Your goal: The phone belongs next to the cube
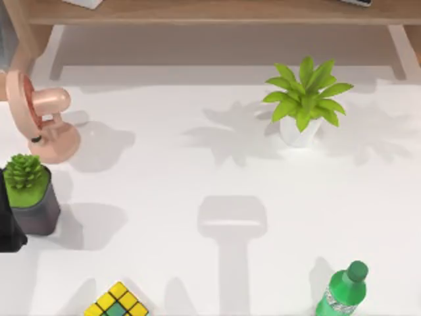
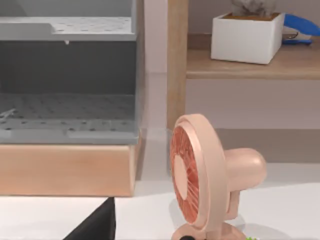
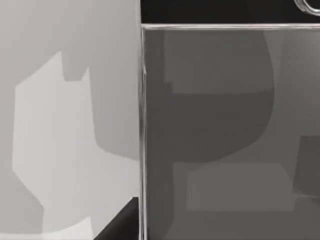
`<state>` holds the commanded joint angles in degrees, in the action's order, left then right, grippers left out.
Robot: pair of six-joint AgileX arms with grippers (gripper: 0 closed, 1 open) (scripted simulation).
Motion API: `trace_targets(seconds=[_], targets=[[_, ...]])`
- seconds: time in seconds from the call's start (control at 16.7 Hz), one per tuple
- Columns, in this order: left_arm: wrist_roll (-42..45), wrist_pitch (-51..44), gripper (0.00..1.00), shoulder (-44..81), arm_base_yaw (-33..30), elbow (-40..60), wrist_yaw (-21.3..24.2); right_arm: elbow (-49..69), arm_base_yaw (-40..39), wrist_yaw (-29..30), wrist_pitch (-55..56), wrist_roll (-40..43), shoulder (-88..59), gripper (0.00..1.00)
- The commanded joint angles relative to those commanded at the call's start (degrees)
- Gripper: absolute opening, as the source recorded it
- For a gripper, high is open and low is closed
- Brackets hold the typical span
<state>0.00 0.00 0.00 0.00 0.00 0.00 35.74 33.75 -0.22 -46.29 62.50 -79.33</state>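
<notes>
The cube (image 1: 115, 303), tiled yellow and green, lies at the table's front edge, left of the middle. A flat grey slab (image 3: 225, 130) with a thin bright edge and a dark band at one end stands close before the right wrist camera. I cannot tell whether it is the phone. A dark part of my right gripper (image 3: 122, 222) shows beside that edge. A dark part of my left gripper (image 2: 95, 225) shows in the left wrist view, facing a pink fan (image 2: 210, 180). My left arm (image 1: 9, 224) sits at the table's left edge.
The pink fan (image 1: 43, 122) stands at the far left with a succulent in a grey pot (image 1: 29, 194) in front of it. A leafy plant in a white pot (image 1: 304, 105) stands back right, a green bottle (image 1: 342, 293) front right. A wooden shelf (image 1: 210, 12) runs along the back.
</notes>
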Motion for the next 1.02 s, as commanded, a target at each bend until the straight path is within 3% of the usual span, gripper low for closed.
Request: trace_targets(seconds=[0.48, 1.02], targets=[[0.00, 0.00, 1.00, 0.00, 0.00, 0.00, 0.00, 6.33, -4.24, -0.28, 0.62, -3.75, -0.28, 0.00], [0.00, 0.00, 1.00, 0.00, 0.00, 0.00, 0.00, 26.90, -23.31, -1.33, 4.03, -23.79, -2.65, 0.00]])
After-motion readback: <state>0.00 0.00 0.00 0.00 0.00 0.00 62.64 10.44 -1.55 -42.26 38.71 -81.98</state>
